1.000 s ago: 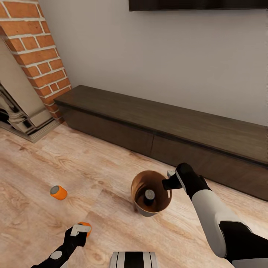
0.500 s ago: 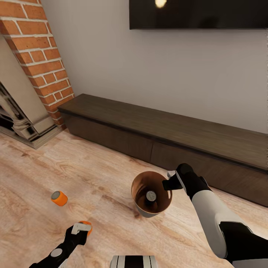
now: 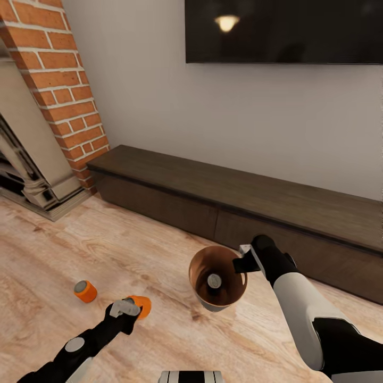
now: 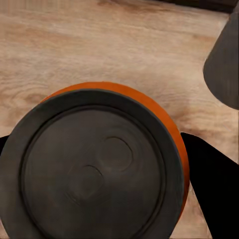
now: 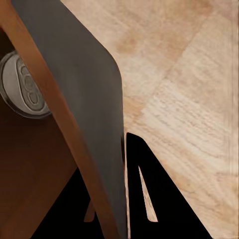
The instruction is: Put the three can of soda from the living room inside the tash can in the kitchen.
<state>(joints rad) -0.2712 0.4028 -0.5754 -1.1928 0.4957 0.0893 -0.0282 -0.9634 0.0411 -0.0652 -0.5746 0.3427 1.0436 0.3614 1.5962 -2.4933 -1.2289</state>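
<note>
Three cans: two orange, one dark in the bin (image 3: 199,266)
Left gripper (image 3: 127,309): pinching an orange can (image 3: 141,305)
Right gripper (image 3: 242,261): clamped on the bin's rim

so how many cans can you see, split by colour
orange cans: 2, one held in the left gripper as can, one lying on the floor
dark can: 1, upright inside the bin
total: 3 cans

Three soda cans and one round bin.
Dark blue grey-topped can (image 3: 214,281) stands inside coppery-brown tapered bin (image 3: 199,291); one orange can (image 3: 85,291) lies on the floor, another orange can (image 3: 141,306) is lifted.
</note>
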